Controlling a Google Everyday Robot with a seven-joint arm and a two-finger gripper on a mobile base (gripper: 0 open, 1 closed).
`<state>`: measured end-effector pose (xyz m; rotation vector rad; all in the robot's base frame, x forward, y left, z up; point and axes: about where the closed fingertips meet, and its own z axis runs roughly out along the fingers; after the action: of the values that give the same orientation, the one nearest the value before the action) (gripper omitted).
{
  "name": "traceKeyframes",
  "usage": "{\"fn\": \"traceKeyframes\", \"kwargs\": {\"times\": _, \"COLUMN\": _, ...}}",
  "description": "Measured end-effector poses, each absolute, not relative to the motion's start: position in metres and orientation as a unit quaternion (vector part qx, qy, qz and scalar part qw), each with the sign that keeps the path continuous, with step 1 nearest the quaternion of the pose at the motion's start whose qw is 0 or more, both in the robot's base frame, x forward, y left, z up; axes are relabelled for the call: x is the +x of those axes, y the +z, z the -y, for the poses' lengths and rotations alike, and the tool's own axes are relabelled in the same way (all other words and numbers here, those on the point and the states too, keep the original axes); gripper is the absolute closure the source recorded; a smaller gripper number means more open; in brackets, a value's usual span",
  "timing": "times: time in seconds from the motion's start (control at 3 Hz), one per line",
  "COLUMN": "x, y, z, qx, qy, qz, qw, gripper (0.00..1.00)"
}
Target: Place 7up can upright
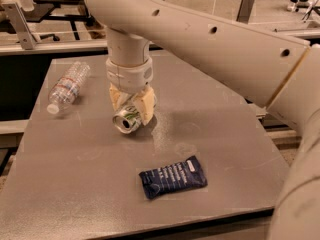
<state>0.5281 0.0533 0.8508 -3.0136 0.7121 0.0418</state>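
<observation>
Gripper (131, 111) pointing down near the middle of the desk (70, 184), fingers pinching the soda can (125, 123) lying on its side, water bottle (67, 85) near left edge, dark snack packet (172, 177) near front edge.

**SURFACE FINISH AS OBSERVED**

The 7up can (126, 121) is noted as bright, glossy aluminium. It is pressed on both sides by the matt tan pads (146, 105) of the gripper (131, 109), low over mid-table. The table (75, 184) is recorded as dull, speckled grey. The arm (210, 44) is shelled in smooth cream plastic. The water bottle (67, 86) is clear ribbed plastic, the snack packet (172, 177) dark blue satin film.
</observation>
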Motion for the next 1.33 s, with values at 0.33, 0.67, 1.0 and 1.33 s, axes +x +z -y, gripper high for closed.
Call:
{"fn": "traceKeyframes", "kwargs": {"times": 0.33, "x": 0.546, "y": 0.864, "z": -0.036, "qx": -0.947, "qy": 0.067, "qz": -0.306, "qw": 0.065, "gripper": 0.99}}
{"fn": "traceKeyframes", "kwargs": {"times": 0.67, "x": 0.574, "y": 0.9, "z": -0.022, "qx": -0.877, "qy": 0.151, "qz": -0.418, "qw": 0.184, "gripper": 1.0}}
{"fn": "traceKeyframes", "kwargs": {"times": 1.0, "x": 0.583, "y": 0.925, "z": -0.012, "qx": -0.815, "qy": 0.217, "qz": -0.471, "qw": 0.261, "gripper": 1.0}}
{"fn": "traceKeyframes", "kwargs": {"times": 1.33, "x": 0.581, "y": 0.939, "z": -0.006, "qx": -0.752, "qy": 0.287, "qz": -0.499, "qw": 0.321, "gripper": 1.0}}
